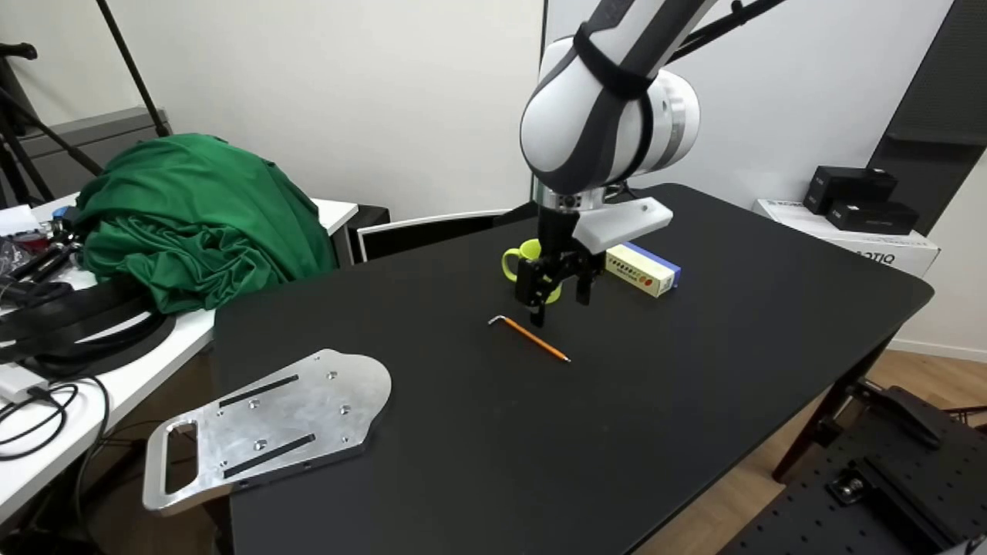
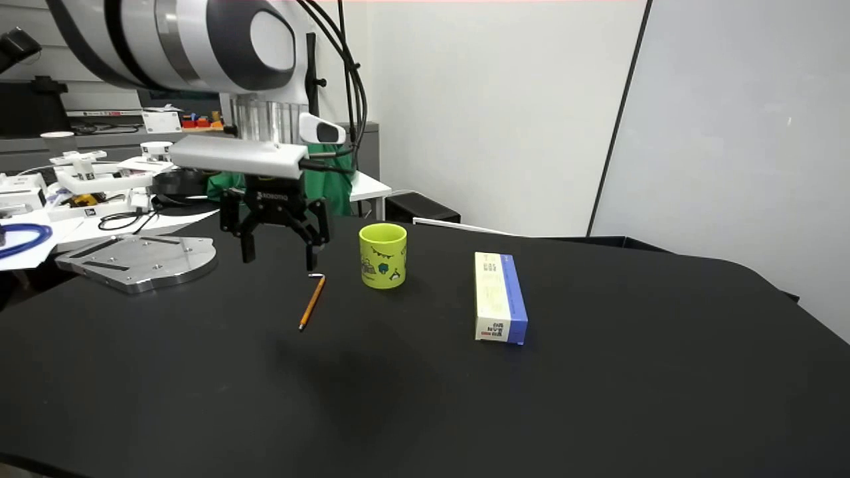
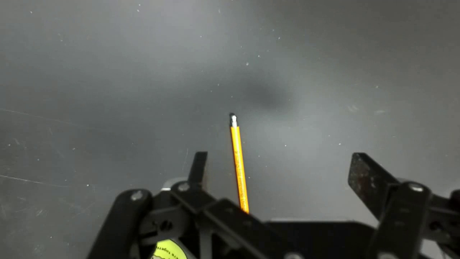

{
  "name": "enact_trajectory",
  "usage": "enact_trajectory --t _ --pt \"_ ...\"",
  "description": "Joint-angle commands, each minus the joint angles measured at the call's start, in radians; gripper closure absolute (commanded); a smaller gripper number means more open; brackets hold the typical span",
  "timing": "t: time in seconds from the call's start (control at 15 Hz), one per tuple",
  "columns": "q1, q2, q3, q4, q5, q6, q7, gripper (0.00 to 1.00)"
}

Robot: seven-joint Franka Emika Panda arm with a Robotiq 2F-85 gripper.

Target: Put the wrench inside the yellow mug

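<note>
Wrench (image 2: 312, 303): it lay flat on the black table (image 2: 531, 398), thin and orange; its bent silver end was on the far side and its straight tip was on the near side.
Yellow mug (image 2: 383, 259): it stood upright on the table, near the wrench but apart from it; in an exterior view it was to the right of the wrench and a little farther. In an exterior view the handle (image 1: 505, 264) showed on the left, and the gripper (image 1: 560, 307) covered a part of the mug.
Gripper (image 2: 279, 260): it hung above the table, and its two black fingers (image 3: 370, 180) were wide apart. In the wrist view the wrench (image 3: 239, 165) appeared between them, closer to the left finger. Whether the fingers were exactly above the wrench, I could not tell.
Arm (image 2: 199, 40): it was white and dark grey, above the gripper.
Box (image 2: 499, 299): it was long, pale yellow and blue, and it lay on the table to the right of the mug in both exterior views.
Metal plate (image 1: 297, 412): it lay at the left edge of the table, and its handle end stuck out over this edge in an exterior view.
Green cloth (image 1: 200, 208): it was heaped on a white side table (image 1: 335, 213), on the far left.
</note>
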Motion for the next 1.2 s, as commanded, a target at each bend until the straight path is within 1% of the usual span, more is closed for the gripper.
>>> enact_trajectory --t 0.0,0.07,0.13,0.27,0.53,0.6,0.8,0.93,1.13 --pt "-0.021 0.083 -0.002 0.02 0.013 0.078 -0.026 0.0" --pt "-0.022 0.098 -0.008 0.025 0.001 0.08 -0.015 0.0" --pt "-0.018 0.066 -0.001 0.004 0.002 0.067 -0.012 0.0" --pt "-0.021 0.094 -0.004 0.01 0.0 0.079 -0.013 0.0" --pt "-0.021 0.098 -0.004 0.016 0.0 0.079 -0.013 0.0" --pt "-0.018 0.107 -0.007 0.013 -0.003 0.102 -0.003 0.0" --pt "-0.014 0.121 -0.003 0.004 0.012 0.106 0.014 0.0" --pt "-0.021 0.123 0.007 -0.012 0.032 0.14 0.003 0.0" --pt "-0.011 0.147 -0.011 -0.02 0.003 0.182 0.016 0.0"
